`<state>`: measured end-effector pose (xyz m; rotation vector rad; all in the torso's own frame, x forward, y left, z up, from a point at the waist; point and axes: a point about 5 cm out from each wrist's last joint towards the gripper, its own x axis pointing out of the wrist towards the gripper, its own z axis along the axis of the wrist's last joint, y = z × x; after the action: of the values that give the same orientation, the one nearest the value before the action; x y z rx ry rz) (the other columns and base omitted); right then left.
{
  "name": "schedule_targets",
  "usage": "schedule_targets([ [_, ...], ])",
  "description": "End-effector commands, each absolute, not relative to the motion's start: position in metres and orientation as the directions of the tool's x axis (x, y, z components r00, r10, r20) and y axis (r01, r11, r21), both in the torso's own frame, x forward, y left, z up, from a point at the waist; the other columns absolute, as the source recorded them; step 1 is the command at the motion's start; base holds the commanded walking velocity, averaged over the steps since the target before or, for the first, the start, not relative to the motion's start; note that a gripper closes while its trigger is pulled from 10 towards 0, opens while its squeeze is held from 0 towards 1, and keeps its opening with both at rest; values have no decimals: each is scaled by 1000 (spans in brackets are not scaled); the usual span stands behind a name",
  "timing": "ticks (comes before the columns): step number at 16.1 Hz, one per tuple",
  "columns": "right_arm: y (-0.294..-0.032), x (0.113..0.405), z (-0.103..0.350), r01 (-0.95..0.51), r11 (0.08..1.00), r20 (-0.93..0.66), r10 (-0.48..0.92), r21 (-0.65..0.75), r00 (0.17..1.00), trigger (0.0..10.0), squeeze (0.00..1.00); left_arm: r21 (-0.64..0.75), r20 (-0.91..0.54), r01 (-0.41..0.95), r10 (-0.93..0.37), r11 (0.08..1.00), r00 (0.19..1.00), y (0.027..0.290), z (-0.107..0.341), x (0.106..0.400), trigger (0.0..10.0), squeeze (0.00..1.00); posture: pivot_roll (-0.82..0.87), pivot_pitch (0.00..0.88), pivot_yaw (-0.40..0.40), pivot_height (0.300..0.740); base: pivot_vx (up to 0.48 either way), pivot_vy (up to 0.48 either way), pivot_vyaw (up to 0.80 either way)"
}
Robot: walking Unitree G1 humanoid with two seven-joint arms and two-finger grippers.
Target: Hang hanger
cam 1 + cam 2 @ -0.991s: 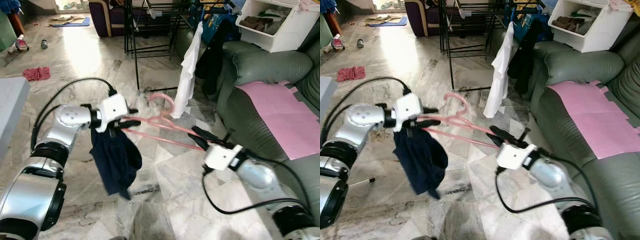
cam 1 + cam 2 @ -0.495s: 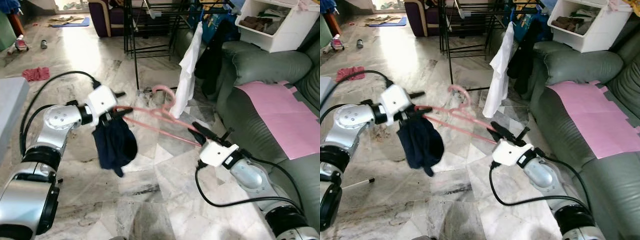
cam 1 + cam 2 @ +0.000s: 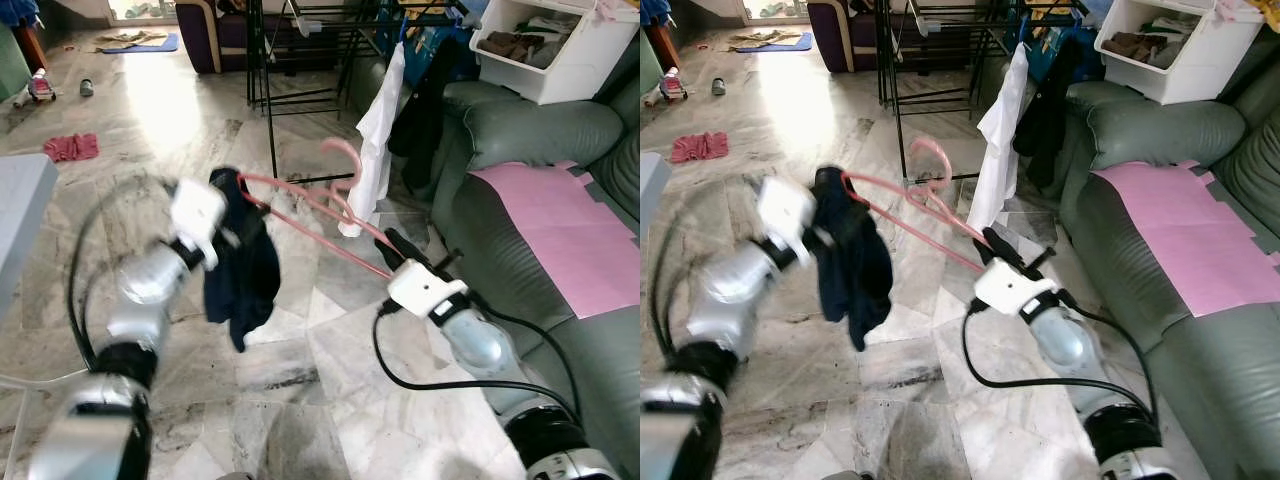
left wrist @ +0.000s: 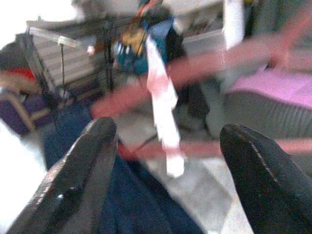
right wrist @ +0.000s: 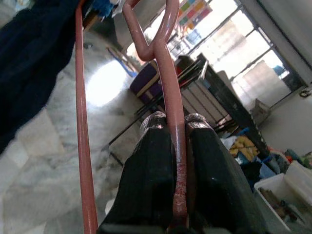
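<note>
Pink hanger [image 3: 320, 205] sits pinched in right gripper [image 3: 396, 247], apparently firmly.

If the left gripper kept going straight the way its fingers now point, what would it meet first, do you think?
Most likely the dark blue garment, which hangs from the pink hanger right ahead of the open left gripper; the blur leaves depth unclear.

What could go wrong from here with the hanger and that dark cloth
The dark cloth hangs bunched on only the far end of the pink hanger, so it might slide off onto the floor. The right gripper pinches just one thin bar at the other end, so the loaded hanger could twist or slip. The left gripper is open and blurred, so it may be giving no support.
</note>
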<state>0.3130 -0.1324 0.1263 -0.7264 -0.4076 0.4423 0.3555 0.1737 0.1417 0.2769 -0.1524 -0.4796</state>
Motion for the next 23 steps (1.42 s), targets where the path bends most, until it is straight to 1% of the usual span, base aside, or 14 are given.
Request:
schedule_targets([
  [1,-131,316,154,-176,709,315,503,-683,805,10000,0,312,91,412,-459,856,884,168,143,355,10000,1000,29,57,-55,740,0,0,0],
  [5,-134,320,171,-149,736,357,482,-660,800,10000,0,291,74,358,-394,887,916,153,132,355,10000,1000,18,51,-50,740,0,0,0],
  [6,-133,319,176,-153,745,364,481,-649,798,10000,0,278,82,316,-351,907,933,151,132,357,10000,1000,16,51,-50,740,0,0,0],
  [7,-131,318,177,-167,743,361,492,-648,792,10000,0,266,88,295,-328,918,941,151,133,359,10000,1000,14,48,-49,740,0,0,0],
  [8,-126,312,176,-218,728,335,533,-650,777,10000,0,261,96,234,-267,936,959,152,136,362,10000,1000,7,46,-47,740,0,0,0],
  [9,-124,309,176,-226,718,331,546,-659,769,10000,0,264,104,206,-240,942,965,152,138,364,10000,1000,6,46,-46,740,0,0,0],
  [12,-124,304,176,-244,715,322,556,-655,766,10000,0,236,127,161,-194,958,973,146,139,365,10000,1000,-6,43,-40,740,0,0,0],
  [14,-123,301,175,-260,717,311,559,-647,769,10000,0,219,125,112,-142,969,982,147,138,367,10000,1000,-10,41,-40,740,0,0,0],
  [16,-122,298,175,-267,711,303,565,-650,767,10000,0,244,109,34,-62,969,992,155,135,368,10000,1000,-13,41,-41,740,0,0,0],
  [19,-123,299,176,-269,709,298,565,-652,769,10000,0,262,107,32,-62,965,992,157,135,368,10000,1000,-7,40,-45,740,0,0,0],
  [20,-123,299,177,-269,706,297,569,-656,767,10000,0,259,102,38,-66,965,993,158,133,367,10000,318,-7,40,-46,740,0,0,0],
  [21,-122,299,177,-270,701,296,573,-661,765,10000,0,266,102,39,-68,963,992,158,133,367,10000,0,-5,39,-48,740,0,0,0],
  [23,-121,299,177,-271,701,296,574,-660,763,10000,0,266,84,27,-51,964,995,162,130,367,10000,0,-4,38,-49,740,0,0,0],
])
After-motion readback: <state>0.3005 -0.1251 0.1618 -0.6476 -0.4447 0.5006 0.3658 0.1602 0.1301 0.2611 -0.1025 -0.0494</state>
